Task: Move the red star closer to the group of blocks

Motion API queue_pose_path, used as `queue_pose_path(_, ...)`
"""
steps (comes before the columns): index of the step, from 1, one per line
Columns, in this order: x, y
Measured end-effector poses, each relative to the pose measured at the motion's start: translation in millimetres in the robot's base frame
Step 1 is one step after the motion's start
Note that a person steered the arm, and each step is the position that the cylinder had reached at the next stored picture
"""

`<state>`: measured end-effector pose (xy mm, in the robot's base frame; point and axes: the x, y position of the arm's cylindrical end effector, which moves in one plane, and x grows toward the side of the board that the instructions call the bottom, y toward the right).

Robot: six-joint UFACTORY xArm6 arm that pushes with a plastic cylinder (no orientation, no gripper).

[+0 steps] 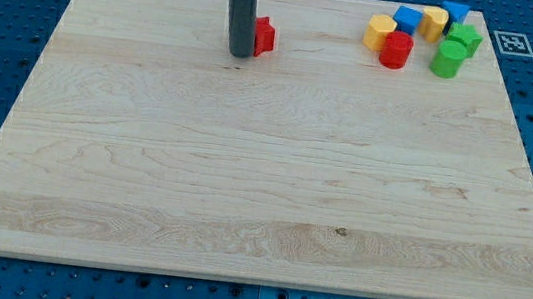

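Note:
The red star (263, 35) lies near the view's top, left of centre, partly hidden behind my rod. My tip (240, 54) rests on the board right against the star's left side. The group of blocks sits at the view's top right: a yellow block (380, 32), a red cylinder (395, 51), a blue block (407, 19), a second yellow block (433, 23), a second blue block (455, 12), a green star (464, 37) and a green cylinder (448, 60). The red star is well to the left of the group.
The wooden board (264, 169) lies on a blue perforated table. A black-and-white marker tag (509, 42) sits just off the board's top right corner.

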<state>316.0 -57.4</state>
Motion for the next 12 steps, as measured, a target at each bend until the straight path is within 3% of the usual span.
queue_pose_path(1, -32, -13)
queue_pose_path(2, -33, -13)
queue_pose_path(3, -27, 4)
queue_pose_path(6, -61, 75)
queue_pose_path(7, -61, 104)
queue_pose_path(8, -60, 98)
queue_pose_path(9, -50, 55)
queue_pose_path(10, -40, 60)
queue_pose_path(12, -33, 137)
